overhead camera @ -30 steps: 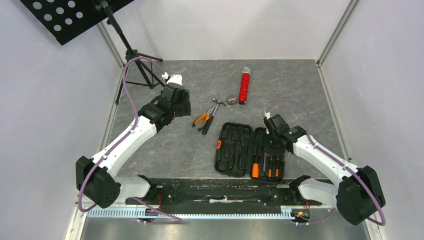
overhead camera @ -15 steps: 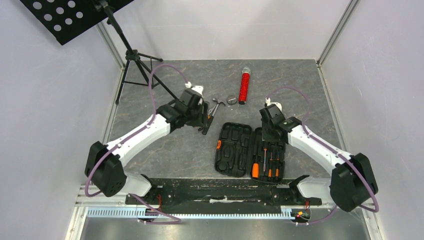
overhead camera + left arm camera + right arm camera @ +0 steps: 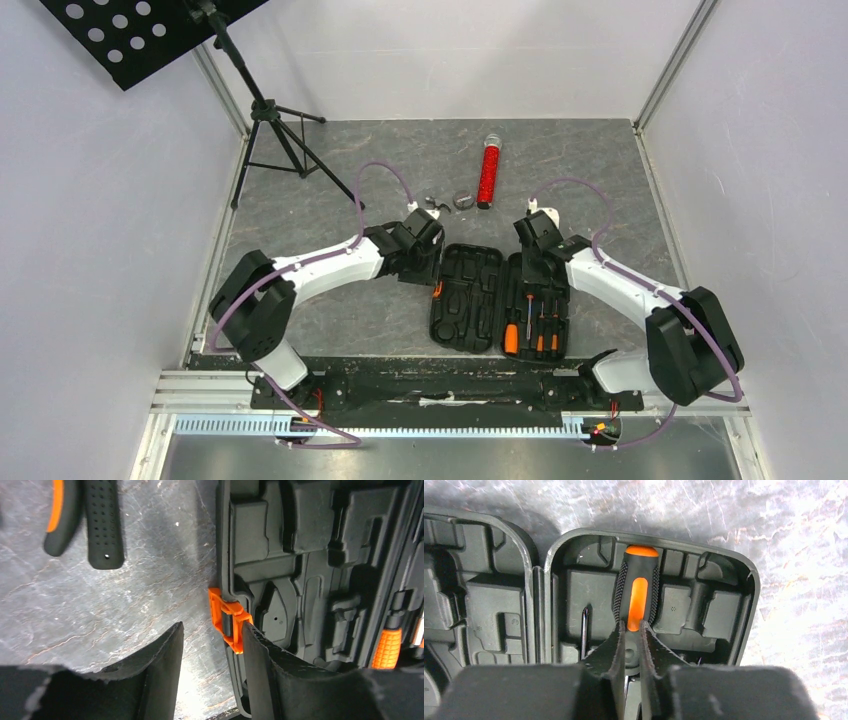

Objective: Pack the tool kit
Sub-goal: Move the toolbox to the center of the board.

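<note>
My left end effector [image 3: 211, 636] open, orange latch [image 3: 227, 620] of case [image 3: 300, 555] between fingers. My right end effector [image 3: 631, 630] narrowed at screwdriver [image 3: 636, 590] handle in case; cannot tell if gripping.

The left arm [image 3: 320, 262] reaches from the near left edge of the table [image 3: 330, 200] toward its middle, with the forearm low and nearly level and the wrist turned downward. The left gripper [image 3: 212, 637] points at the table surface, its jaws standing well apart. The right arm [image 3: 615, 285] bends in from the near right edge, elbow outward and wrist pitched down. The right gripper [image 3: 631, 626] has its jaws almost together, with only a thin slit between them. Whether they pinch anything cannot be told.
</note>
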